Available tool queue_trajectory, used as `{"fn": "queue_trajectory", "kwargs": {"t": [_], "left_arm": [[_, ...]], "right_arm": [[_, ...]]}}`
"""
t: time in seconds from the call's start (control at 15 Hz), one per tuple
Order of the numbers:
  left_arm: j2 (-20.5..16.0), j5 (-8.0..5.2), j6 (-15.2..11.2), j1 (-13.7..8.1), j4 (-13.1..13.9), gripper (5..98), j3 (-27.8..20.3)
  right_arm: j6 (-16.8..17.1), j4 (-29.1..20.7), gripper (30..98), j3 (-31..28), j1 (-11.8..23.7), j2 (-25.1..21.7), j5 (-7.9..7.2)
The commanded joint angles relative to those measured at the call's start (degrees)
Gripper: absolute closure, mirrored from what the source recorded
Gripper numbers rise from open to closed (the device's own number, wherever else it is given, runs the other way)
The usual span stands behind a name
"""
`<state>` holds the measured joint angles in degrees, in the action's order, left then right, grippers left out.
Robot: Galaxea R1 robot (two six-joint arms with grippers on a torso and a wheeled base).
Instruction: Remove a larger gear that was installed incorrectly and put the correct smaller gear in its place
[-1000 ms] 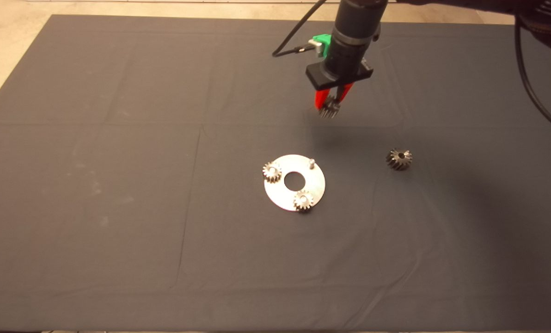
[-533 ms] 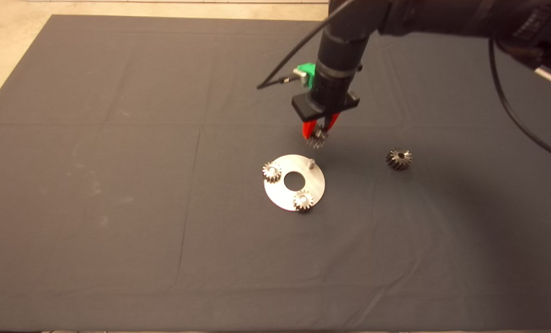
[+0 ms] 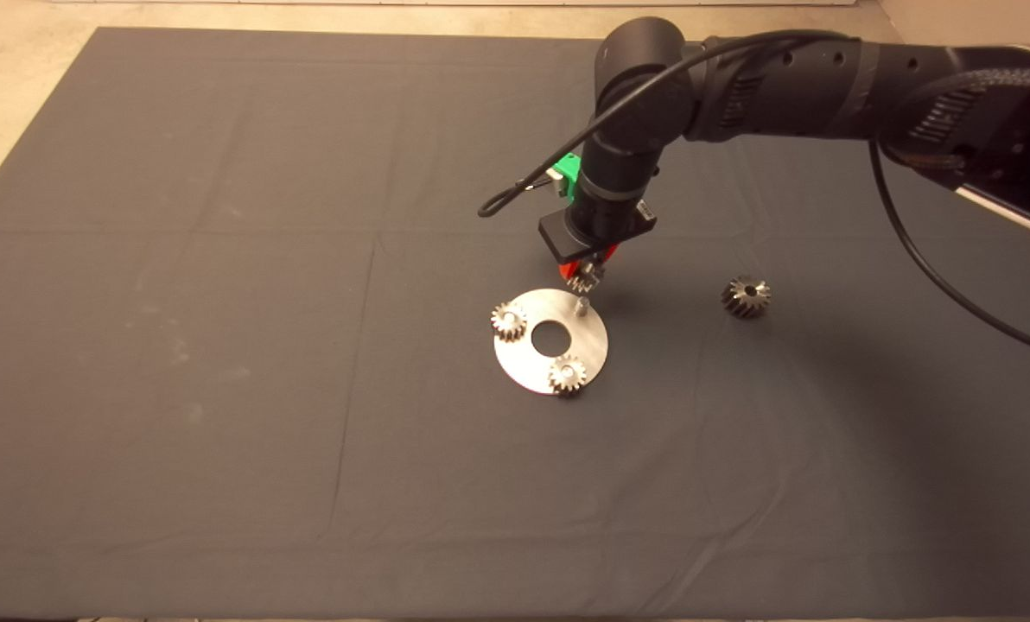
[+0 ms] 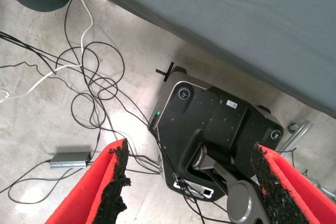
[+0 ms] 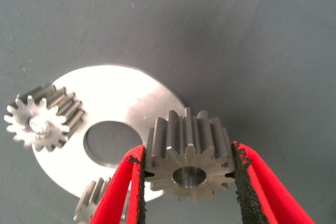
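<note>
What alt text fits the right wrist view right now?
The right end effector grips the smaller gear between its red fingers, bore facing the camera, above the round metal plate. Two paler gears sit on the plate, one partly hidden behind a finger.

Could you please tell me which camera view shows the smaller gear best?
The right wrist view: the smaller gear fills it, teeth and bore clear, clamped in the right pincer. The head view shows only a speck; the left wrist view none.

Mat (image 3: pixel 221 345) looks like matt dark cloth; plate (image 5: pixel 126 98) is bright brushed metal, smaller gear (image 5: pixel 188 156) probably machined steel.
</note>
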<state>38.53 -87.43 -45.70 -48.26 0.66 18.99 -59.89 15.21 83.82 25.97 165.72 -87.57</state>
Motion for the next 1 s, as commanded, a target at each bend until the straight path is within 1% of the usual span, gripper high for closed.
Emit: {"fn": "queue_trajectory", "kwargs": {"t": [0.0,0.27,0.4,0.47,0.6,0.8,0.93], "left_arm": [[0.19,-7.57,0.44,0.91,-1.89,44.4,-0.46],[0.28,-7.57,0.44,0.89,-1.89,44.4,-0.46],[0.28,-7.57,0.44,0.89,-1.89,44.4,-0.46],[0.28,-7.57,0.44,0.89,-1.89,44.4,-0.46],[0.19,-7.57,0.44,0.89,-1.89,44.4,-0.46],[0.19,-7.57,0.38,0.91,-1.89,44.4,-0.46],[0.01,-7.57,0.44,0.89,-1.89,44.4,-0.46]], "right_arm": [[-0.4,2.65,93.4,-1.05,1.18,0.27,-0.77],[-0.49,2.72,93.4,-1.04,0.58,0.27,-0.77],[-0.75,2.63,93.4,-1.97,0.45,0.27,-0.85],[-1.54,2.63,93.4,-2.01,0.23,0.27,-1.03],[-1.81,2.63,93.4,-1.92,-0.21,0.27,-0.85],[-2.0,2.63,93.4,-2.1,-1.46,0.2,-1.11],[-2.86,2.63,93.4,-2.19,-2.14,0.18,-1.43]]}}
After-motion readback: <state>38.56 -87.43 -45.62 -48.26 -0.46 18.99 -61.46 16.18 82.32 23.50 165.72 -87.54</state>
